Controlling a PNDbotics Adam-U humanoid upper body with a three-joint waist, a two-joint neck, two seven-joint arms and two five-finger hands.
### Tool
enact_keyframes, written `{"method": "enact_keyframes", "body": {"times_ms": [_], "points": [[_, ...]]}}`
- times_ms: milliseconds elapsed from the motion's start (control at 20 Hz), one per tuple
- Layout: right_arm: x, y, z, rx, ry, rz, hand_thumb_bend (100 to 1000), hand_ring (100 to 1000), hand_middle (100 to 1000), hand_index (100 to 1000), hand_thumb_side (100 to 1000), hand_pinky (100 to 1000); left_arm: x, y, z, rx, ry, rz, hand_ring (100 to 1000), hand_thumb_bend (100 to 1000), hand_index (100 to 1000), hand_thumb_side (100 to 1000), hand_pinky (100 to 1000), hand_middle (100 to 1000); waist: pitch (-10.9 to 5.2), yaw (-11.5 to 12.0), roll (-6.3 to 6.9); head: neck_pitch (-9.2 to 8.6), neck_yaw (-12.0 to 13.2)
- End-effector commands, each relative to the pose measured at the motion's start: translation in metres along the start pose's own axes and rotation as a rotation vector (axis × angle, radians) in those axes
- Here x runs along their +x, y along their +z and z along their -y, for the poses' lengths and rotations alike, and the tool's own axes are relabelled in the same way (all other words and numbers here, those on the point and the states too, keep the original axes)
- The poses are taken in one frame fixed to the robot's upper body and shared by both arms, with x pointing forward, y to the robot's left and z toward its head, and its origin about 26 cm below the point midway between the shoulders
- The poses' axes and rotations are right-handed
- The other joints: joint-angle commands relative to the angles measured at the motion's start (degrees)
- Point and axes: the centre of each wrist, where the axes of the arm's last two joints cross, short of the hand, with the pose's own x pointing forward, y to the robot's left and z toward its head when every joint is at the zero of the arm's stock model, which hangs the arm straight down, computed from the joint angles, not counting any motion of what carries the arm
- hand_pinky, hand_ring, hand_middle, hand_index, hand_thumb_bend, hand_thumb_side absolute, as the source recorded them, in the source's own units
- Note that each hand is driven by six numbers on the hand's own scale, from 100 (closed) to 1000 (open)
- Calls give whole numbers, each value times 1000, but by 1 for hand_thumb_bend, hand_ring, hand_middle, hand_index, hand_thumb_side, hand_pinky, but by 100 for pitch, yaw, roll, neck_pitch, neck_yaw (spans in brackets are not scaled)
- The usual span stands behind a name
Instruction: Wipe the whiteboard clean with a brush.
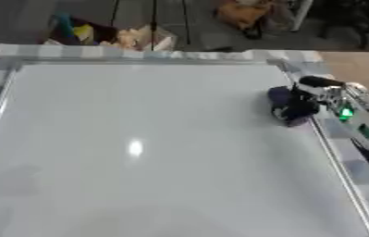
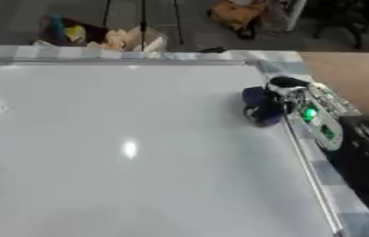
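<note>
The right hand point(image 1: 321, 99) reaches in over the whiteboard's point(image 1: 155, 148) right edge, fingers curled around the dark brush point(image 1: 288, 107), whose long axis runs along that edge.

We see a large whiteboard point(image 1: 138, 148) lying flat, its white surface glossy with a bright glare spot and no marks we can make out. A dark blue brush point(image 1: 288, 105) rests near its right edge.

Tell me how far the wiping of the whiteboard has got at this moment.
The large white rectangular whiteboard shows no marks, only glare, so wiping looks largely done. The robot's right hand holds the dark blue brush against the board's right edge, near the far corner. Whether faint traces remain is unclear. The left hand is not visible.
</note>
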Motion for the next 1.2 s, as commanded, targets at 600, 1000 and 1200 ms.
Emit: {"method": "enact_keyframes", "body": {"times_ms": [600, 1000, 1200], "points": [[-16, 7, 18, -58, 23, -55, 100, 568, 250, 423, 544, 465, 5, -3, -1, -10, -9, 21, 711, 100, 610, 942, 367, 556, -149, -29, 13, -49, 7], [-4, 9, 18, -61, 72, -16, 100, 570, 255, 427, 546, 466, 5, -4, -1, -14, -8, 19, 713, 100, 609, 943, 367, 557, -150, -26, -4, -53, 1], [8, 11, 21, -62, 112, 12, 100, 571, 258, 431, 545, 467, 5, -4, -1, -15, -5, 20, 713, 101, 609, 942, 367, 557, -165, -11, -15, -43, -24]]}}
